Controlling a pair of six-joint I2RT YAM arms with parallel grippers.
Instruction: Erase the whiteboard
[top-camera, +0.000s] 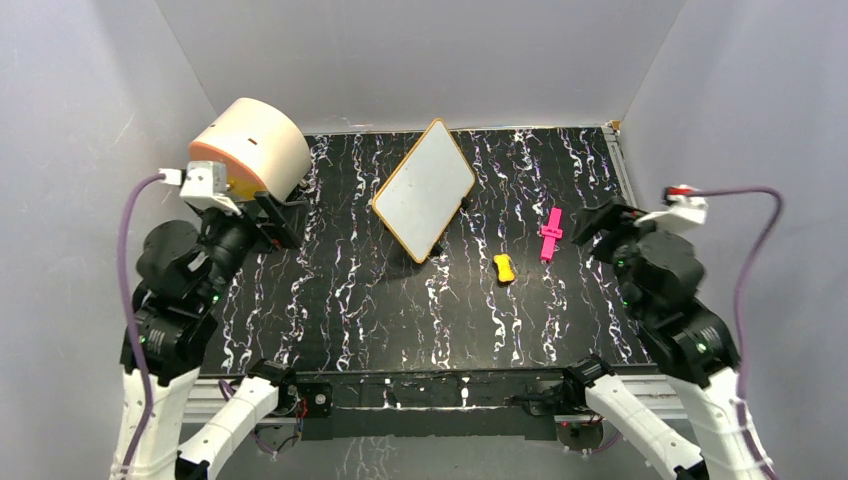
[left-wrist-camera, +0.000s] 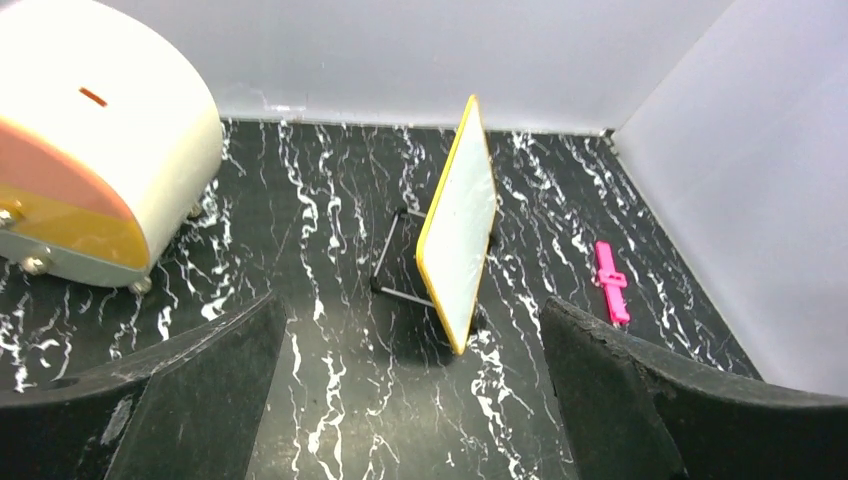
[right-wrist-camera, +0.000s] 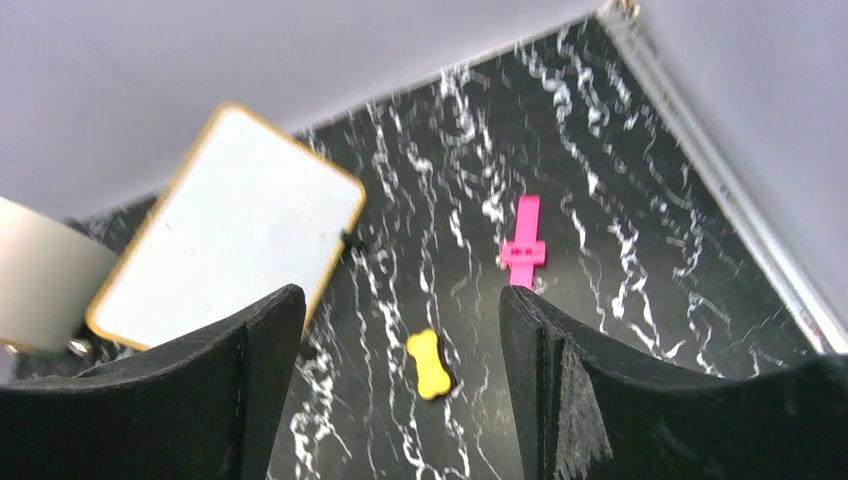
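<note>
White, and as far as all three views show, blank: the whiteboard (top-camera: 424, 187) carries no dark writing that I can make out, only a faint grey haze on its face. It stands tilted on a thin wire stand (left-wrist-camera: 395, 285) near the middle of the table (top-camera: 350, 310), towards the back, w/ one corner up and its face turned to the right arm's side. So the wiping itself looks done, or v. nearly. Fine residue can't be ruled out at this res.

Left gripper (top-camera: 278, 214) hangs at the left edge, just in front of the cream cylinder (top-camera: 255, 145), jaws spread wide w/ nothing between them. Right gripper (right-wrist-camera: 400, 295) is up at the right side, well apart from the board — jaws parted too, empty. A small yellow bone-shaped piece (top-camera: 505, 268) lies on the table right of the board, and a pink bar (top-camera: 551, 234) lies near it, a bit further back. The yellow piece is prob. the eraser, though I can't confirm that.

What's left, by my reading: little or nothing on the board. Both arms sit clear of it and neither holds a tool — consistent w/ a task at or near its end.
</note>
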